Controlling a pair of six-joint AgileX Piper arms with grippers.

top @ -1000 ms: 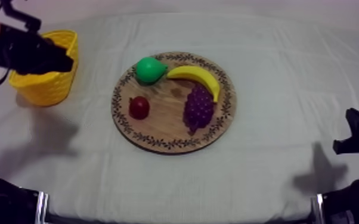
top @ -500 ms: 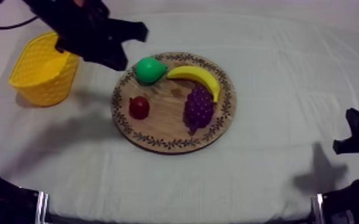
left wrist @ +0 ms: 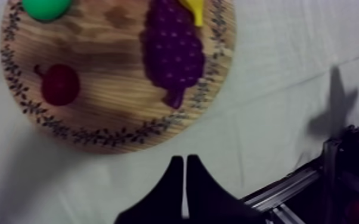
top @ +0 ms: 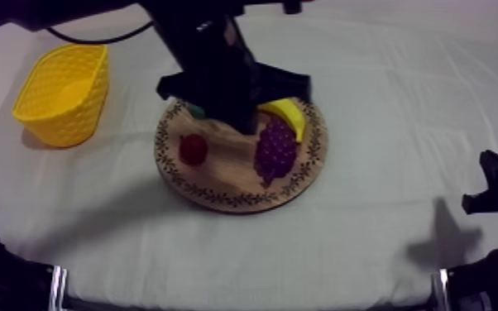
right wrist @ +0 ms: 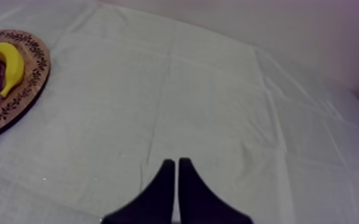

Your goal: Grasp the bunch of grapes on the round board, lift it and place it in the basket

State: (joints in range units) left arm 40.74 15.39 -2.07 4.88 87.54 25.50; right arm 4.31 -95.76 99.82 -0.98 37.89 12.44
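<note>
Two pincers are closed, each with nothing in it. Farthest left stands the basket (top: 60, 93), well apart from the left pincer (left wrist: 183, 161) and off to its left side in the top view. That pincer's fingers lie pressed together in a narrow wedge. Its arm (top: 215, 66) comes in from the upper left and hangs over the far part of the board (top: 227, 169).

In the left wrist view the board lies just ahead of the fingertips. The small red fruit (left wrist: 59, 84) is ahead and to the pincer's left, with the pear (left wrist: 46, 7) beyond it. The grapes (left wrist: 173, 53) lie on the wood almost straight ahead, apart from the pincer, and the banana (left wrist: 194, 9) is at their far end.

Far to the right, the right pincer (right wrist: 176, 162) has its fingers together and holds nothing. It is over bare table (right wrist: 217, 107), with the board's rim well off to its left.
</note>
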